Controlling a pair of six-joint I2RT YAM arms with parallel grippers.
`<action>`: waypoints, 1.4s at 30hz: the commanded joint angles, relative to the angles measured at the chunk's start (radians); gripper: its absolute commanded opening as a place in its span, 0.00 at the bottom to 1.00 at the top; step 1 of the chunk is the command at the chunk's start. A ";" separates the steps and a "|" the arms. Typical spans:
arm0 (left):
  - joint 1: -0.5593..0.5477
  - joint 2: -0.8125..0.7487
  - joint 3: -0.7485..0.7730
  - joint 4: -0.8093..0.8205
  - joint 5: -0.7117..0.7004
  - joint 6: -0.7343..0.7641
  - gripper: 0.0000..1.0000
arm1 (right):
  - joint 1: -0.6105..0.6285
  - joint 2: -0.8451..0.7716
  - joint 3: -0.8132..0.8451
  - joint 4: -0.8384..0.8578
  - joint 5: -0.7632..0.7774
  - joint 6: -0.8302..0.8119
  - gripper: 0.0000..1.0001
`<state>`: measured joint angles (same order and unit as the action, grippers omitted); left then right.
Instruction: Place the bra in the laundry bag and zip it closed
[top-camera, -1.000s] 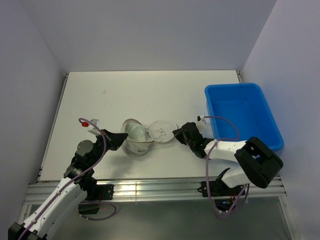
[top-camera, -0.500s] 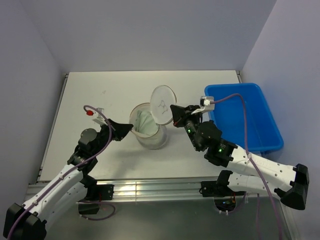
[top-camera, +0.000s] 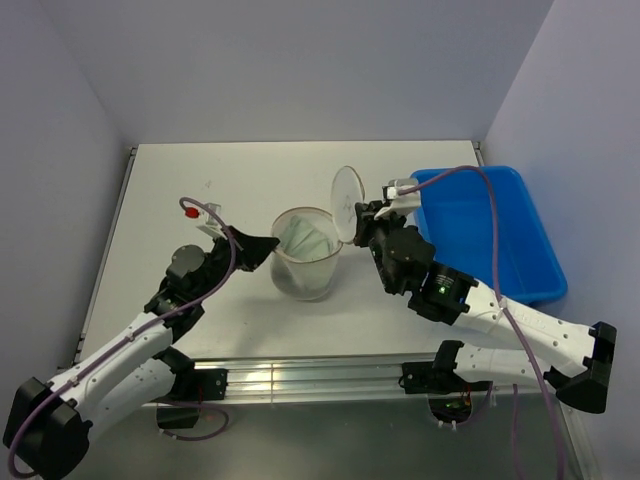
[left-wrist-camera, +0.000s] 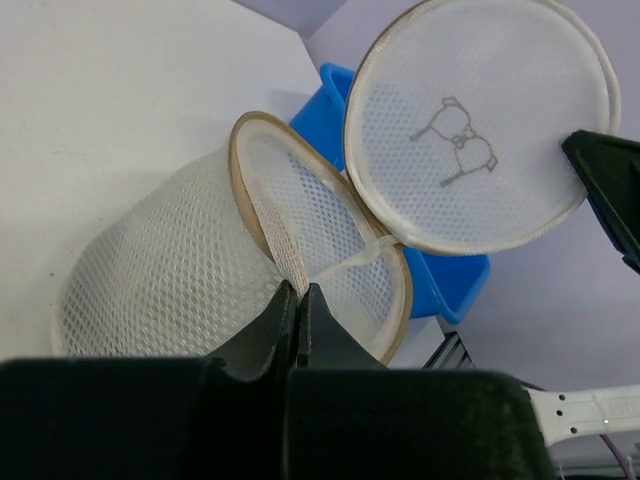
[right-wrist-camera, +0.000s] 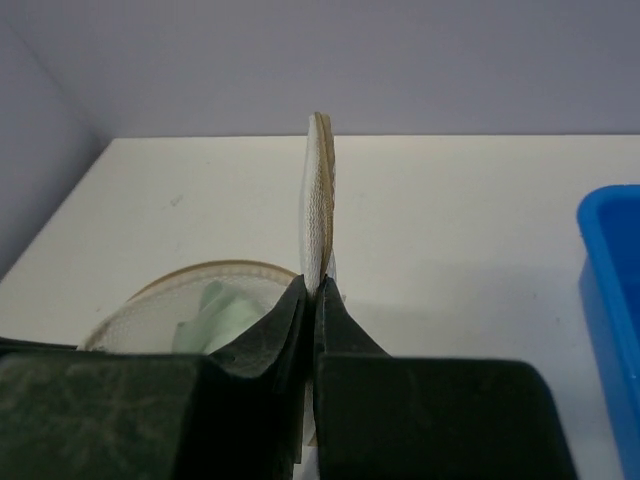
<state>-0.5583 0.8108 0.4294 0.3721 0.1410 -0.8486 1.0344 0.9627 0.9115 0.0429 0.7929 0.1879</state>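
Observation:
The cream mesh laundry bag (top-camera: 303, 258) stands upright and open mid-table, lifted by both grippers. A pale green bra (top-camera: 303, 240) lies inside it; it also shows in the right wrist view (right-wrist-camera: 225, 306). My left gripper (top-camera: 272, 245) is shut on the bag's left rim (left-wrist-camera: 290, 278). My right gripper (top-camera: 362, 222) is shut on the edge of the round lid (top-camera: 345, 203), which stands upright on edge (right-wrist-camera: 319, 200). In the left wrist view the lid (left-wrist-camera: 480, 125) shows its small dark mark and hangs by a hinge off the bag's rim.
A blue plastic bin (top-camera: 487, 228) stands at the right, just behind my right arm; it also shows in the left wrist view (left-wrist-camera: 445, 275) and the right wrist view (right-wrist-camera: 612, 270). White walls close the table at the back and both sides.
Both grippers have lifted the bag from lying flat to standing open. The right gripper swung the lid up on edge. The bag has shifted slightly right.

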 joint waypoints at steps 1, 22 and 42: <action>-0.046 0.040 -0.015 0.089 -0.027 0.029 0.00 | 0.006 0.027 0.018 -0.073 0.097 -0.048 0.00; -0.088 0.192 -0.060 0.229 -0.109 0.074 0.00 | 0.191 0.345 0.360 -0.445 -0.044 0.146 0.69; -0.055 0.229 0.057 0.136 -0.079 0.082 0.42 | -0.370 0.186 -0.198 0.035 -0.612 0.594 0.63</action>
<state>-0.6228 1.0958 0.4789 0.5549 0.0799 -0.7670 0.6796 1.1507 0.7467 -0.0601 0.2554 0.7120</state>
